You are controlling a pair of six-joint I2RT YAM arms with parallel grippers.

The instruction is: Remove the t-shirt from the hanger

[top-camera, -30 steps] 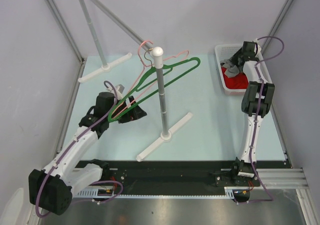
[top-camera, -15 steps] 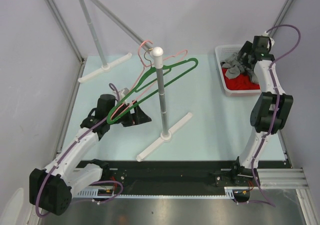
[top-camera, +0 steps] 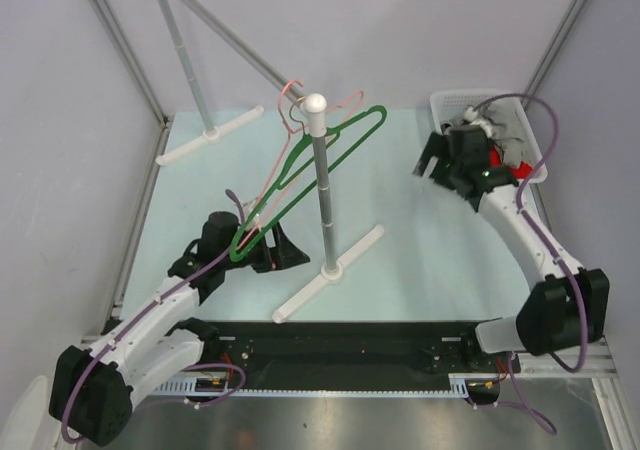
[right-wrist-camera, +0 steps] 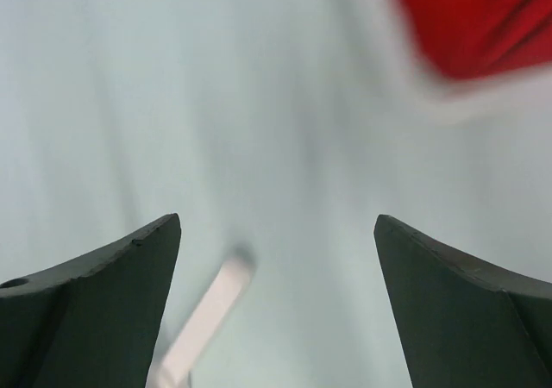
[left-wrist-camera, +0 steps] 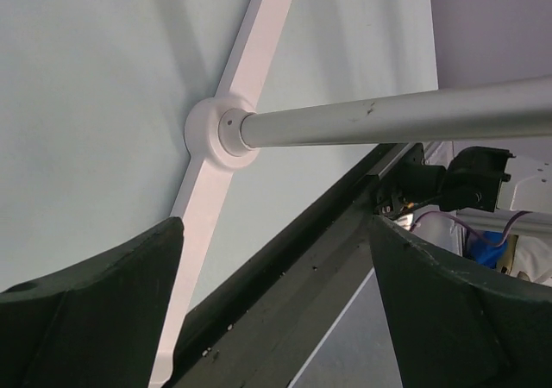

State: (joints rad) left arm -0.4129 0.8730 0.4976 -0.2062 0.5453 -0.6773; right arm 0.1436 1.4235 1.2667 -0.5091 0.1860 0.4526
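Note:
Two bare hangers, a green hanger [top-camera: 378,118] and a pink hanger [top-camera: 348,97], hang tilted from the rack's rail beside the upright pole [top-camera: 322,185]. No t-shirt is on either. Red cloth [top-camera: 518,173] shows in the white basket [top-camera: 530,120], and again, blurred, as red cloth [right-wrist-camera: 474,17] in the right wrist view; my right arm partly hides grey cloth in the basket. My left gripper [top-camera: 280,251] [left-wrist-camera: 276,233] is open and empty, low beside the green hanger's bottom end, facing the pole [left-wrist-camera: 388,116]. My right gripper [top-camera: 428,160] [right-wrist-camera: 276,224] is open and empty over the table, left of the basket.
The rack's near foot [top-camera: 330,270] [left-wrist-camera: 216,134] lies diagonally across the table's middle; its end [right-wrist-camera: 216,302] shows under my right gripper. A second rack foot [top-camera: 210,135] stands at the back left. Grey walls close in both sides.
My right gripper opened wide, let a grey garment fall into the basket, then swung left out over the table. My left gripper crept nearer the pole. The hangers have swung a little.

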